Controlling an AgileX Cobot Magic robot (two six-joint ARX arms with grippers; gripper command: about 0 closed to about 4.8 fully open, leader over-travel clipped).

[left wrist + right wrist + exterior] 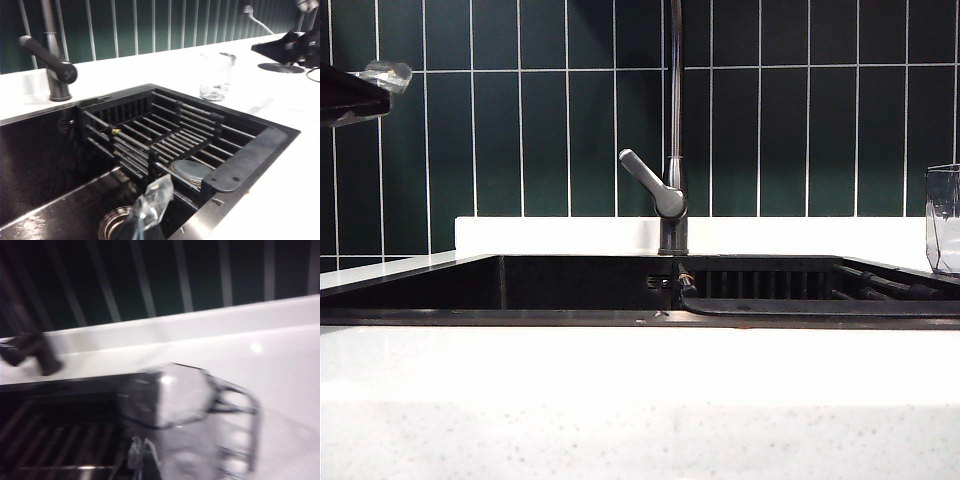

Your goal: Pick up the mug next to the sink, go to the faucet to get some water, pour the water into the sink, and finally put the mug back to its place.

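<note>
Standing upright on the white counter at the far right edge of the exterior view, the clear glass mug is resting just beside the sink, next to its ribbed rack section. The faucet is rising behind the basin's middle, its lever handle angling up to the left against the dark green tiled wall. The left gripper is hanging over the basin near the drain, its wrapped fingertips nearly closed. The right gripper is showing only as a blurred tip close to the mug, which fills the right wrist view; its jaws are clenched, and the mug is sitting on the counter rather than in its grip.
</note>
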